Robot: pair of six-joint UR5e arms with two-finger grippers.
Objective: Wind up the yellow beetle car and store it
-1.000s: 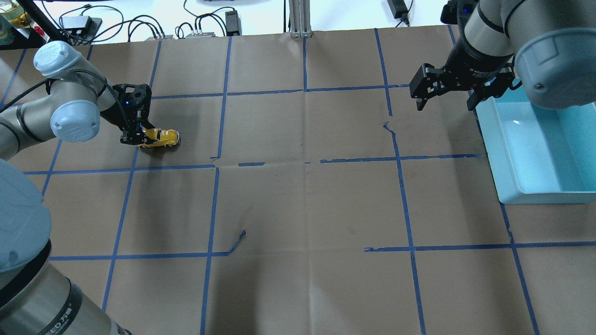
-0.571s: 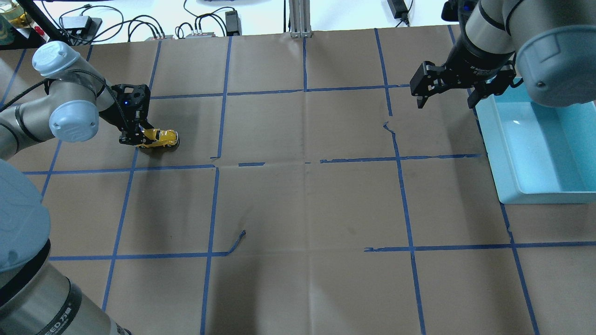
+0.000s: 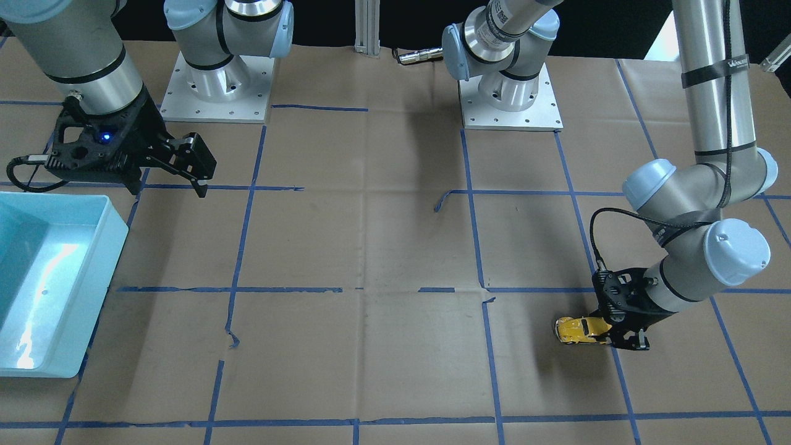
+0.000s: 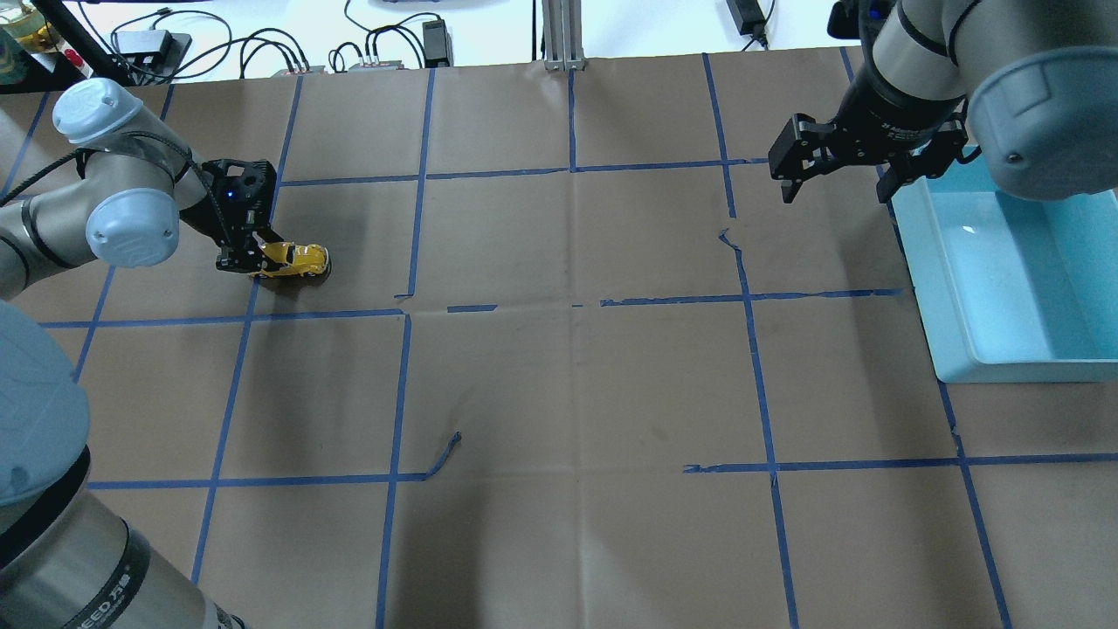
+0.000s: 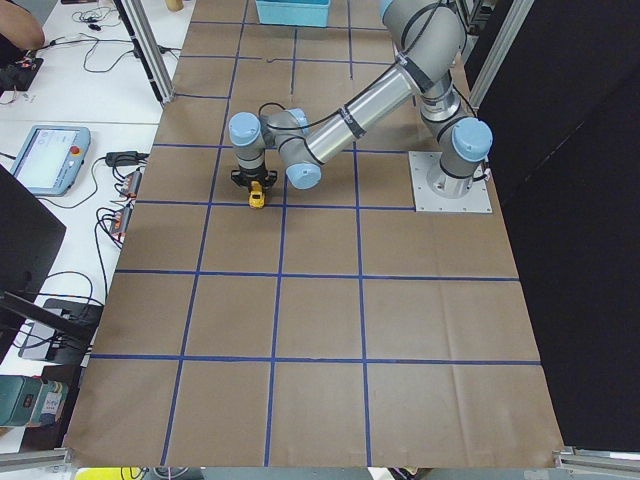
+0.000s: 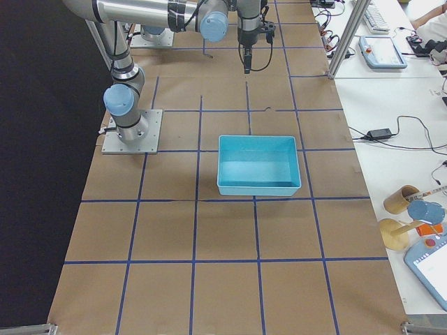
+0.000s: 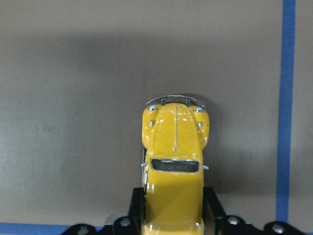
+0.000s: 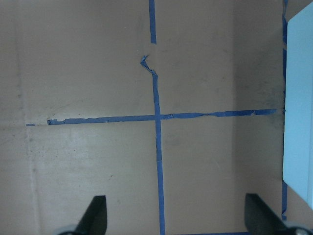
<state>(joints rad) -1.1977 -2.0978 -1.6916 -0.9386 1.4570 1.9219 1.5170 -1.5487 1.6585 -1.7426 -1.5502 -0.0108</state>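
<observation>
Overhead exterior view: you see the left tool (image 4: 251,261) closed on one end of the yellow beetle car (image 4: 299,259), which sits low at the far-left part of the tabletop (image 4: 568,393), just beside a line of blue tape (image 4: 247,318). The car's free end points toward the middle of the tabletop, and its dark shadow lies directly under it. In the left wrist-mounted view, you see the black fingers (image 7: 138,210) pressed against both sides of the yellow body, with the dark window and the silver bumper beyond them. The right tool (image 4: 834,188) hovers above the far-right part of the tabletop with its jaws spread wide and nothing between them. It is just beside the light blue bin (image 4: 1022,369) and well apart from the car.
</observation>
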